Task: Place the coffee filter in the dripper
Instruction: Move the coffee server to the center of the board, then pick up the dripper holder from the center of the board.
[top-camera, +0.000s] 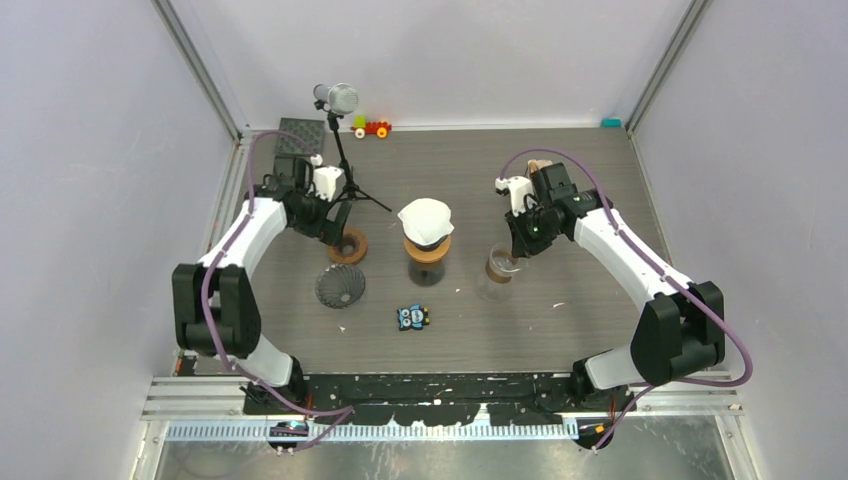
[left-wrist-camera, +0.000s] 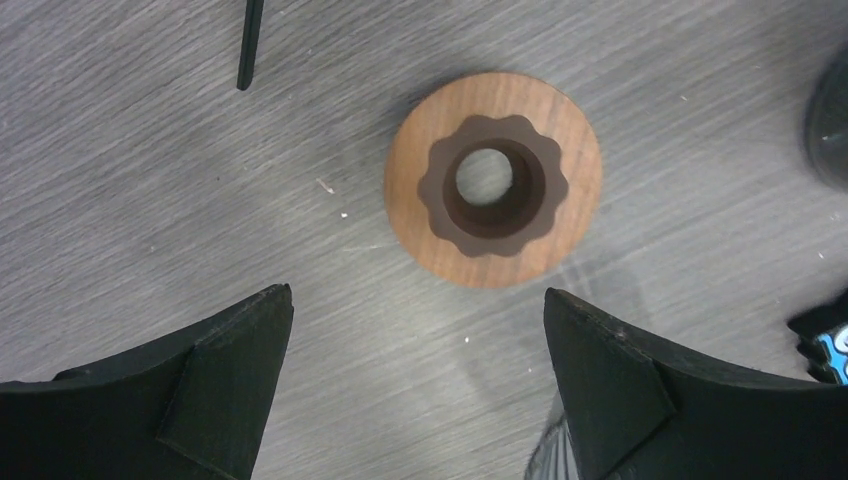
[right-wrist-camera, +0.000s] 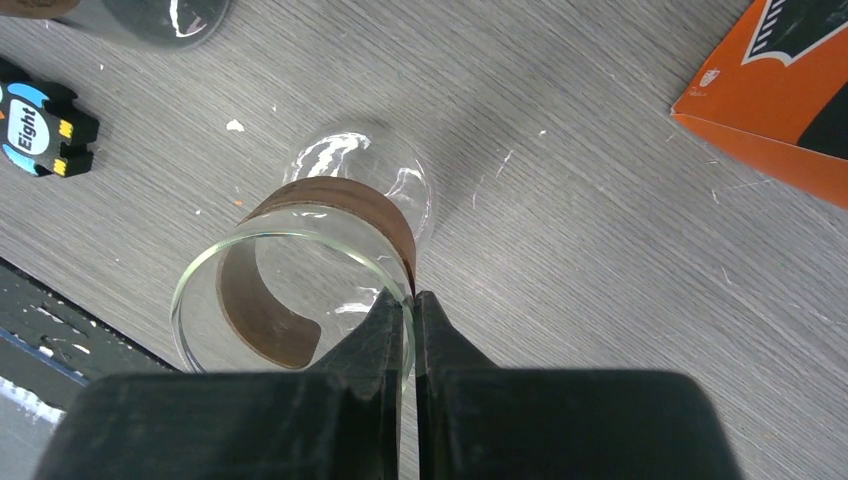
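Observation:
The white paper coffee filter (top-camera: 425, 220) sits open on top of the middle carafe with a wooden collar (top-camera: 427, 252). A dark ribbed cone-shaped dripper (top-camera: 340, 286) lies on the table, front left of it. A wooden ring with a fluted hole (top-camera: 348, 245) lies flat beside it and also shows in the left wrist view (left-wrist-camera: 493, 178). My left gripper (top-camera: 333, 232) (left-wrist-camera: 415, 295) is open and empty well above the table, near the ring. My right gripper (top-camera: 517, 248) (right-wrist-camera: 412, 298) is shut on the rim of a second glass vessel with a brown collar (top-camera: 499, 268) (right-wrist-camera: 300, 290).
A blue owl toy (top-camera: 412, 317) (right-wrist-camera: 40, 125) lies in front of the middle carafe. A microphone on a tripod (top-camera: 337, 98) and a black pad (top-camera: 300, 135) stand at the back left. An orange packet (right-wrist-camera: 780, 90) lies behind the right gripper. A small toy train (top-camera: 372, 127) is at the back wall.

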